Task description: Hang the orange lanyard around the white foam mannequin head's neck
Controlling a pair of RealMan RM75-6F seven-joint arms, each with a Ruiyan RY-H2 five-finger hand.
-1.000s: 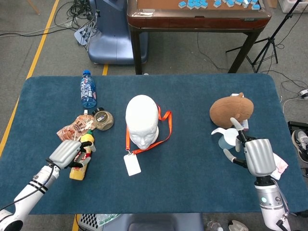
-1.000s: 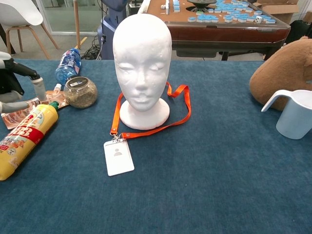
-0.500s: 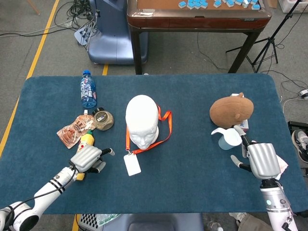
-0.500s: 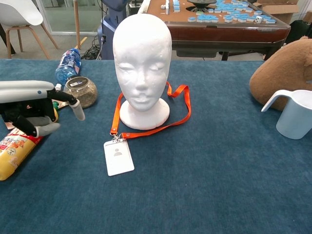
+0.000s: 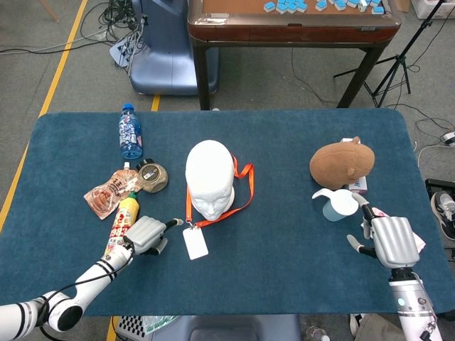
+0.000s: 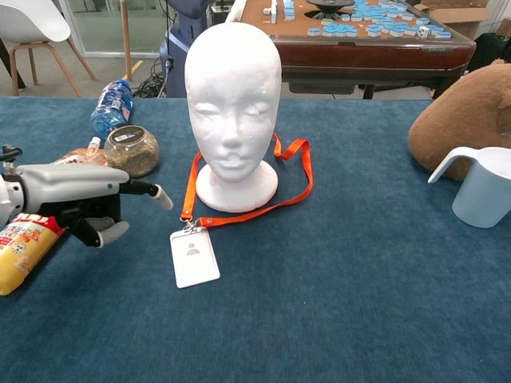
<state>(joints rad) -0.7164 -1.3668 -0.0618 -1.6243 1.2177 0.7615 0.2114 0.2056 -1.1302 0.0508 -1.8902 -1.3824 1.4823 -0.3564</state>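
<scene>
The white foam mannequin head (image 5: 210, 179) (image 6: 232, 96) stands upright mid-table. The orange lanyard (image 5: 246, 186) (image 6: 254, 211) lies flat on the cloth around its base, and its white badge (image 5: 195, 242) (image 6: 194, 257) rests in front. My left hand (image 5: 148, 234) (image 6: 76, 195) hovers low just left of the badge, holding nothing, with one finger stretched toward the strap's clip. My right hand (image 5: 387, 240) is far off at the table's right edge, fingers apart and empty; the chest view does not show it.
A yellow bottle (image 5: 121, 224) (image 6: 24, 242), a snack pouch (image 5: 106, 192), a lidded jar (image 5: 151, 176) (image 6: 132, 150) and a water bottle (image 5: 130, 131) (image 6: 110, 106) crowd the left. A brown plush (image 5: 342, 162) and a white pitcher (image 5: 337, 204) (image 6: 482, 187) stand at the right.
My left hand has travelled right, from over the yellow bottle to beside the badge. My right hand has drifted back toward the table's right front edge.
</scene>
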